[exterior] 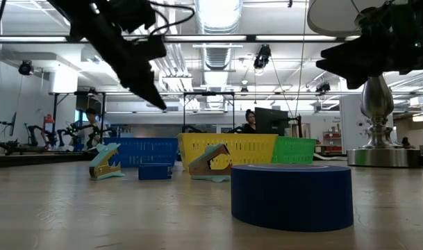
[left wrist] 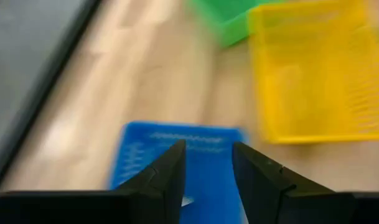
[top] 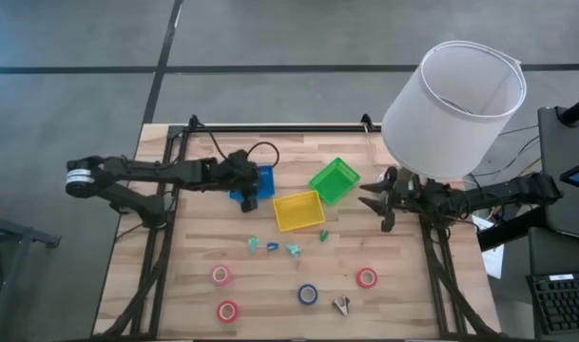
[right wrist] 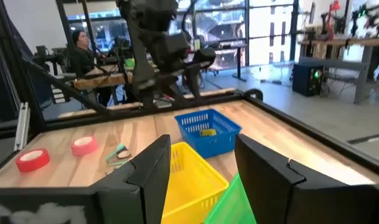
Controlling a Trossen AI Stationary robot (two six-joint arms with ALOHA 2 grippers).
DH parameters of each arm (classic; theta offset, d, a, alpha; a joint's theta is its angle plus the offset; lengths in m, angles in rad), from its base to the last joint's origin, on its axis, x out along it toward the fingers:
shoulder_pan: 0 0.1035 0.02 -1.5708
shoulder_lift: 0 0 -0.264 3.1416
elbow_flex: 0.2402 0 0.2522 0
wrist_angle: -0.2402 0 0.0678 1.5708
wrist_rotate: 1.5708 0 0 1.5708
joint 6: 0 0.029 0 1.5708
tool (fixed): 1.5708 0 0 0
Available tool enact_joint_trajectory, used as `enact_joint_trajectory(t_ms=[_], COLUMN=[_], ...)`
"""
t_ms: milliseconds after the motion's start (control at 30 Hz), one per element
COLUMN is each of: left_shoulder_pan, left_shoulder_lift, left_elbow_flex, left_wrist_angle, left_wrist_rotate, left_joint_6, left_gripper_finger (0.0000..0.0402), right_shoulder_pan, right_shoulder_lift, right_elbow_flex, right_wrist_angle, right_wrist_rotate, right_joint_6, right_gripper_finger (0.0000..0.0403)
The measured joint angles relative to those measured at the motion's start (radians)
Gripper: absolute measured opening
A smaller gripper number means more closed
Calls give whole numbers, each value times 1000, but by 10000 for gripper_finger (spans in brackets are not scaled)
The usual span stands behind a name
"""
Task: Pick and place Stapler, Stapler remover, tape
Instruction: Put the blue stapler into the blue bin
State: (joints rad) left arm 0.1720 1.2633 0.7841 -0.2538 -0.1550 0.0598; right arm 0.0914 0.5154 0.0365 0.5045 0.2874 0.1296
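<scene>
Three pink-red tape rolls (top: 221, 275) (top: 228, 311) (top: 366, 277) and one blue roll (top: 308, 294) lie flat near the table's near edge. The blue roll (exterior: 291, 194) fills the low view's foreground. Small teal pieces (top: 254, 244) (top: 294, 250) (top: 323, 234) and a small blue piece (top: 272, 247) lie in front of the bins. A small metal piece (top: 341, 305) sits by the near edge. My left gripper (top: 249, 198) (left wrist: 208, 155) hovers open above the blue bin (top: 263, 180). My right gripper (top: 373, 201) (right wrist: 198, 155) hangs open at the table's right, beyond the green bin (top: 335, 180).
A yellow bin (top: 299, 211) stands between the blue and green bins. The blue bin (right wrist: 208, 134) holds a small yellowish thing. A lamp with a large white shade (top: 455, 95) stands at the table's far right corner, above my right arm. People sit in the room beyond.
</scene>
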Motion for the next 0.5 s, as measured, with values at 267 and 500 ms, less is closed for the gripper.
enact_joint_trajectory(t_ms=[267,500], left_shoulder_pan=[-144,-285], left_shoulder_lift=[50,124], left_elbow_flex=[-2,-3], left_wrist_angle=[54,73], left_wrist_rotate=[141,130], left_joint_6=[-131,-207], left_gripper_finger=[131,130], right_shoulder_pan=[1,1], right_shoulder_lift=[232,452], right_elbow_flex=[94,188], right_wrist_angle=[-10,-46], right_wrist_rotate=[-61,-62], right_joint_6=[54,46], right_gripper_finger=[180,180])
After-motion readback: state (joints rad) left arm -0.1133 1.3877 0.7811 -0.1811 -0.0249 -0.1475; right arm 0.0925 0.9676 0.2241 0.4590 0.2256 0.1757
